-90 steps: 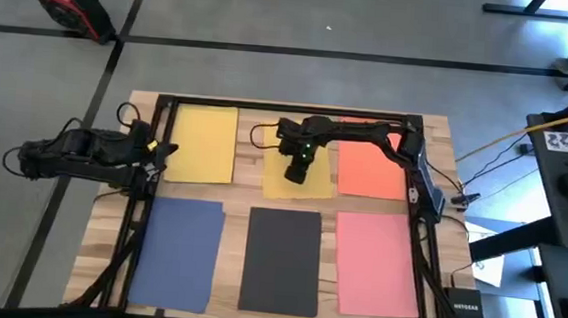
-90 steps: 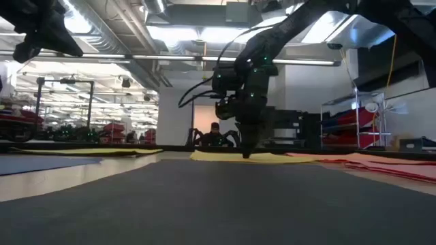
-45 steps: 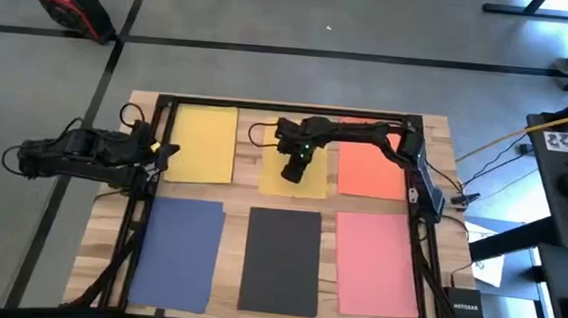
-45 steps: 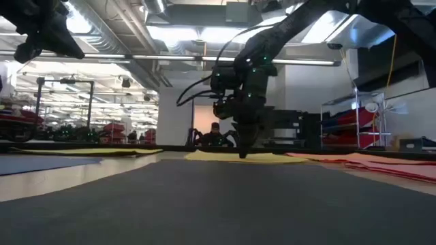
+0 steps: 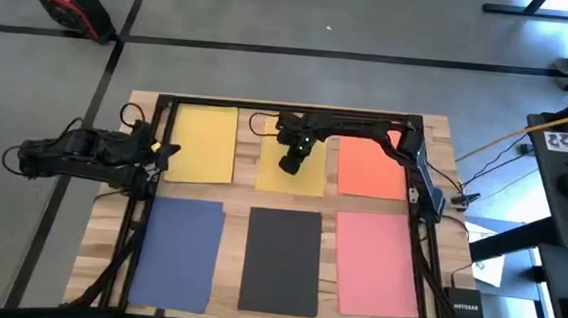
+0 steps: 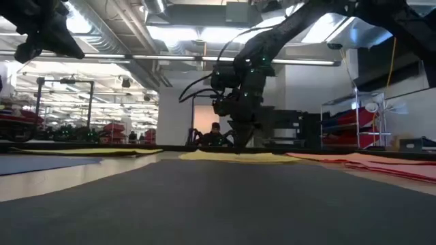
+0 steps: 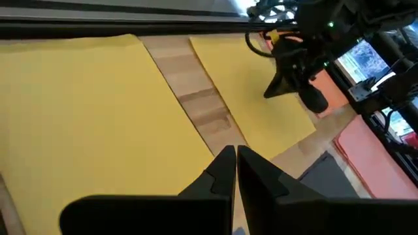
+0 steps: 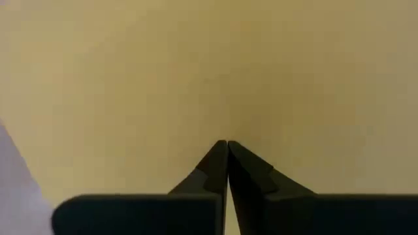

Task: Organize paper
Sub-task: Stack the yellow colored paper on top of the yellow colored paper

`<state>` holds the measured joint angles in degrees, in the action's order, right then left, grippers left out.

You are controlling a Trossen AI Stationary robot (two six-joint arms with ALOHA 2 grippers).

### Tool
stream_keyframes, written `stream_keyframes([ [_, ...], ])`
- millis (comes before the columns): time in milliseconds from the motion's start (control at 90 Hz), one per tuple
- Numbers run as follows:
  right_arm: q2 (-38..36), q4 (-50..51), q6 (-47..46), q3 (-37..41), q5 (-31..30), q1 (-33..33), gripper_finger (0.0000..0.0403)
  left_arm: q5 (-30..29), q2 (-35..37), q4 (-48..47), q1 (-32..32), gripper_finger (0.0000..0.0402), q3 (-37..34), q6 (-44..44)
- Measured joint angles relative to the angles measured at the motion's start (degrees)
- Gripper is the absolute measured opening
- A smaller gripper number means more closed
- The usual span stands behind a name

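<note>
Sliding farther back, the right claw (image 5: 290,165) presses the yellow paper (image 5: 293,178).

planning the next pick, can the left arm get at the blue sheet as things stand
Probably yes. The left claw hangs shut at the table's left edge beside the far-left yellow sheet, and the blue sheet lies bare just nearer along that side. The right claw is over on the middle yellow sheet, out of the way.

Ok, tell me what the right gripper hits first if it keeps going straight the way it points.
The middle yellow sheet. The right gripper, shut, points down at it, and its wrist view shows only yellow ahead. Whether the tips already touch the sheet is unclear.
</note>
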<state>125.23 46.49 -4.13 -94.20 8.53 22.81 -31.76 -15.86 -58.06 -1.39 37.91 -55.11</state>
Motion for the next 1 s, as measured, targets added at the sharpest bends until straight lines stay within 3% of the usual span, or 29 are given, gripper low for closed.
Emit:
stream_keyframes([
  [289, -0.20, 5.68, 7.45, -10.97, 6.49, -2.28, 0.0000, 0.01, 0.00, 0.02, 0.00, 0.0000, 0.00, 0.31],
  [422, -0.37, 1.47, 9.79, -16.55, 4.30, -6.26, 0.0007, 0.05, 0.00, 0.02, 0.00, 0.0000, 0.00, 0.52],
  [811, 3.06, -16.95, 13.35, -17.87, -1.73, -17.68, 0.0136, 0.43, 0.00, 0.00, -0.01, 0.0000, 0.00, 3.07],
  [1000, 7.26, -21.63, 13.50, -17.87, -4.52, -19.65, 0.0156, 1.08, 0.00, -0.07, 0.00, 0.0000, 0.00, 3.13],
])
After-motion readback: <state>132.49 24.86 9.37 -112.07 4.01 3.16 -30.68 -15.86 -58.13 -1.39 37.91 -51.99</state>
